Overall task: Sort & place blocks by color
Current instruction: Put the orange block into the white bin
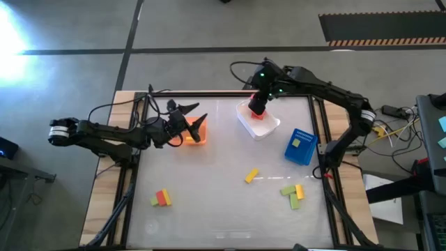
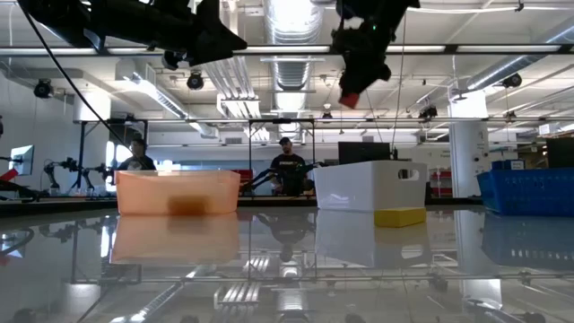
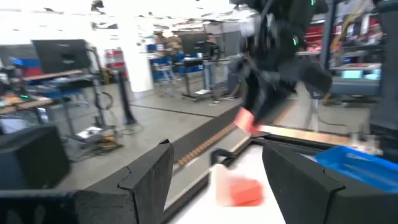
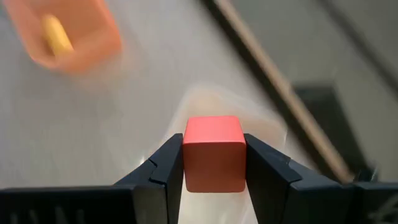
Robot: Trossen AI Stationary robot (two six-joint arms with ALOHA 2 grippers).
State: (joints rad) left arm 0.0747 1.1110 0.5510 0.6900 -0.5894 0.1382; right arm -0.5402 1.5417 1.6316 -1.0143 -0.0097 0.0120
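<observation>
Red, smooth and square-faced, one block [image 4: 213, 152] is sitting clamped in the right gripper [image 4: 214, 163] above the white bin [image 1: 258, 124], upper centre; left gripper [image 1: 197, 120] is partly open over the orange bin [image 1: 190, 139].

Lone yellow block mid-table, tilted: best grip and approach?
Take the small yellow rectangular block across its two long faces at mid-length, from straight above, wrist turned to its diagonal lie. It lies flat with bare table all around, so nothing crowds the jaws. The open left gripper is free; the right gripper holds a red block.
</observation>
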